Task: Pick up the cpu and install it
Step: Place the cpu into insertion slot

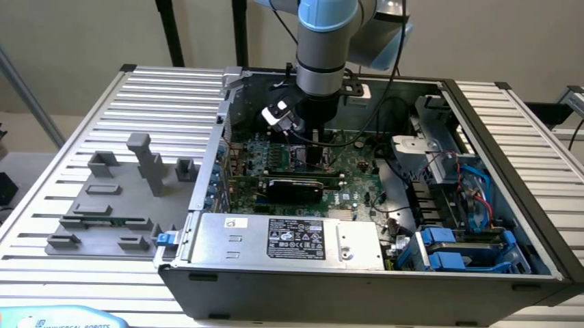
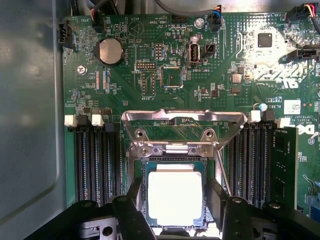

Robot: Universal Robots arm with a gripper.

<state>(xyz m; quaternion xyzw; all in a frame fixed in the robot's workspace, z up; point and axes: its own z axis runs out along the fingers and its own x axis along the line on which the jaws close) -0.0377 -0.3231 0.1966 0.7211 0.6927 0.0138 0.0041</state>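
The cpu (image 2: 175, 197) is seen sitting flat in the socket on the motherboard (image 2: 170, 75), silver top facing up, thin green edge showing round it. The metal load plate (image 2: 182, 125) is flipped up just beside the socket, so nothing is clamped over the chip. In the wrist view the gripper (image 2: 175, 186) is straddled over it: one black finger (image 2: 134, 200) is parked just beside one edge and its twin is just beside the opposite edge. The jaws are spread wide and no squeeze on the chip can be made out, so it's called open, not holding anything.

Empty memory slots (image 2: 95, 160) are lined up on one side of the socket, and a memory stick (image 2: 285, 165) is plugged in on the other side. A coin battery (image 2: 110, 51) is spotted further up the board.

From the exterior view, the arm (image 1: 324, 41) is dropped straight down into the open case (image 1: 365, 294), with the gripper (image 1: 310, 147) down near the board. A power supply (image 1: 283, 239) is laid across the near end of the case. Grey fixture blocks (image 1: 119, 198) are set out on the slatted table (image 1: 164, 89) at the exterior view's left, well apart from the gripper.
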